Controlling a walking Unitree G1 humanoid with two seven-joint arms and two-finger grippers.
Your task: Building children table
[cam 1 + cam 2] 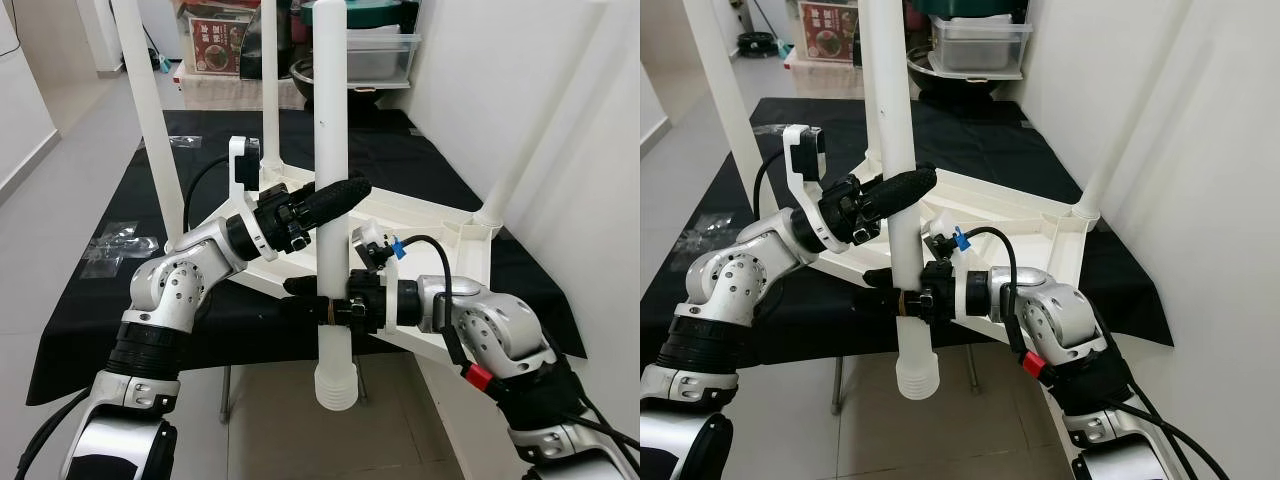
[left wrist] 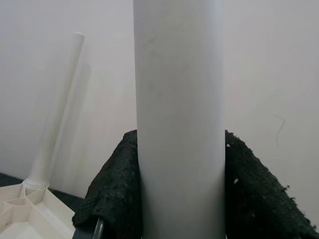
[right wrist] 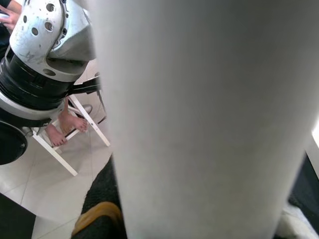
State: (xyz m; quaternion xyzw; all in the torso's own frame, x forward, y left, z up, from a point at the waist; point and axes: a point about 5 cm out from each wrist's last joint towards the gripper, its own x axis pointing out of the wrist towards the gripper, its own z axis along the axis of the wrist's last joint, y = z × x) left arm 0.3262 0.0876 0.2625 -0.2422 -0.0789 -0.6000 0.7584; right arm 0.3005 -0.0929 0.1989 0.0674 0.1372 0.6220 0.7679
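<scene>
A loose white table leg (image 1: 330, 120) stands upright in front of me, its ribbed screw end (image 1: 335, 385) pointing down over the floor. My left gripper (image 1: 345, 195) is shut on the table leg at mid-height; black fingers (image 2: 109, 199) press on both sides of it (image 2: 179, 124). Just below, my right gripper (image 1: 300, 297) is shut on the same leg (image 3: 209, 124). Behind lies the white tabletop (image 1: 440, 215), upside down on a black cloth, with fitted legs at the left (image 1: 150, 110), the back (image 1: 270, 80) and the right (image 1: 520, 150).
The black cloth (image 1: 420, 165) covers a low table ahead. Storage boxes (image 1: 375, 55) and a red carton (image 1: 215, 45) stand at the back. Plastic bags (image 1: 115, 245) lie at the left. A white wall (image 1: 590, 150) is close on the right. A person's bare feet (image 3: 65, 127) rest beside a white frame.
</scene>
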